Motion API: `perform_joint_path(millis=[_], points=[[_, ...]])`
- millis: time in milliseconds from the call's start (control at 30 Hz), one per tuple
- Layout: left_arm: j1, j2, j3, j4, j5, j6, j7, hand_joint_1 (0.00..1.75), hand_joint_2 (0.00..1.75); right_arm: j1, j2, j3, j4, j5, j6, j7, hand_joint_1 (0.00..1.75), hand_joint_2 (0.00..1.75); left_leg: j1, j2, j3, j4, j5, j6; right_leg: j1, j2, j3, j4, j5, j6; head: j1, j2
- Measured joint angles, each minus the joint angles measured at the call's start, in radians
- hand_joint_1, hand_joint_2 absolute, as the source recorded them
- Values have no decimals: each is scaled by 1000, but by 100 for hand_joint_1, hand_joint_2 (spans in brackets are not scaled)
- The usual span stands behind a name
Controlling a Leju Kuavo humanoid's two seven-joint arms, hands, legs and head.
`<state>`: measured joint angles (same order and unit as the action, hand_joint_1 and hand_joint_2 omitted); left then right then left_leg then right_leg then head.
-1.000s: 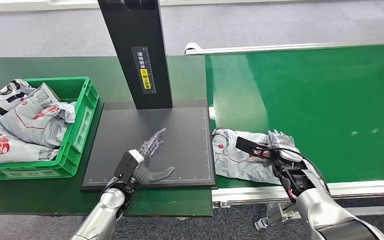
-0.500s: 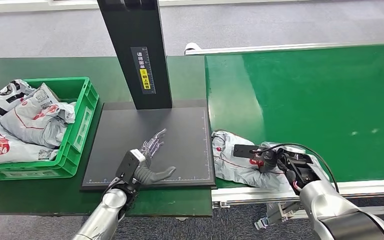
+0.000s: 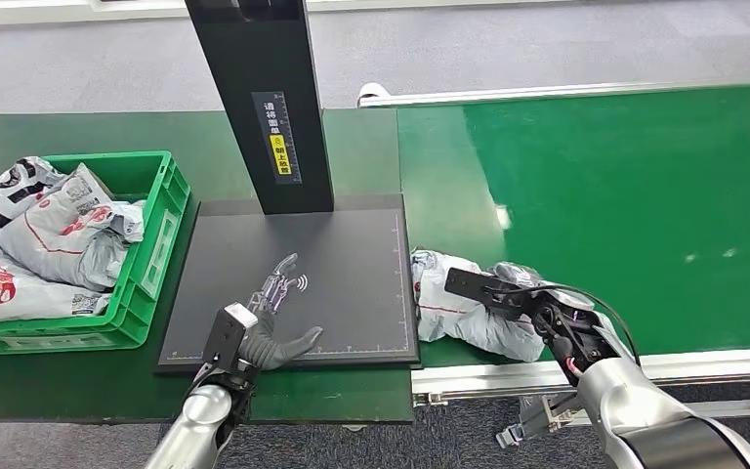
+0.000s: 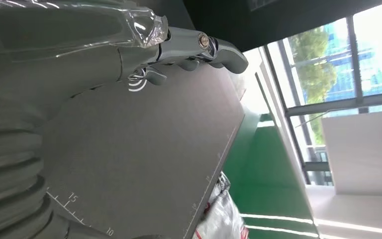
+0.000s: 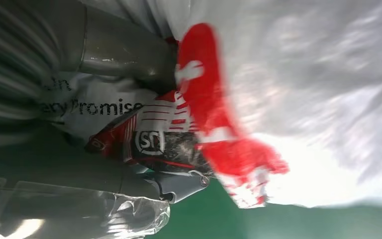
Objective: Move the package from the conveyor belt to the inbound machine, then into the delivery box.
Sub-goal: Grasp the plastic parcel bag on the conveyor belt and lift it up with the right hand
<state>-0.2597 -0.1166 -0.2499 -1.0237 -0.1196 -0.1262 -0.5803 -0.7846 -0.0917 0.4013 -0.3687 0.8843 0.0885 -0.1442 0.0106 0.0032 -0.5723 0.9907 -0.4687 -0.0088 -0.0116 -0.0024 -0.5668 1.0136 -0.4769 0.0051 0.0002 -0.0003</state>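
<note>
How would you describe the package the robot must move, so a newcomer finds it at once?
Find the wide green conveyor belt; at its near left corner, beside the black scanner plate, lies a crumpled grey plastic mailer with red print. Unlike the similar mailers in the green plastic crate, the right hand grips it.

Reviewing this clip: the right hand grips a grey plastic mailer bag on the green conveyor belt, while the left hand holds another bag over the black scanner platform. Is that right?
Not quite. The left hand holds nothing; it hovers open, fingers spread, over the black scanner platform, as the head view shows. The right hand does grip the grey plastic mailer bag on the green conveyor belt.
</note>
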Motion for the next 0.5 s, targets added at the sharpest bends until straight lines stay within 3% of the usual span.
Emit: perform_joint_path(millis=[133, 400, 500], points=[[40, 6, 18, -63, 8, 14, -25, 0, 175, 16, 22, -45, -55, -97, -160, -195, 175, 175, 1, 3, 0, 0, 0, 0, 1, 2, -2, 0, 1, -1, 0, 0], [65, 12, 32, -113, 12, 20, -31, 0, 175, 31, 43, -82, -110, -124, -186, -233, 175, 175, 1, 2, -1, 0, 0, 0, 1, 2, -2, 0, 1, -1, 0, 0], [65, 11, 36, -120, 13, 98, -66, 0, 175, 48, 46, -96, -143, -160, -290, -308, 175, 175, 1, 2, -1, 0, 0, 0, 1, 2, -2, 0, 1, -1, 0, 0]])
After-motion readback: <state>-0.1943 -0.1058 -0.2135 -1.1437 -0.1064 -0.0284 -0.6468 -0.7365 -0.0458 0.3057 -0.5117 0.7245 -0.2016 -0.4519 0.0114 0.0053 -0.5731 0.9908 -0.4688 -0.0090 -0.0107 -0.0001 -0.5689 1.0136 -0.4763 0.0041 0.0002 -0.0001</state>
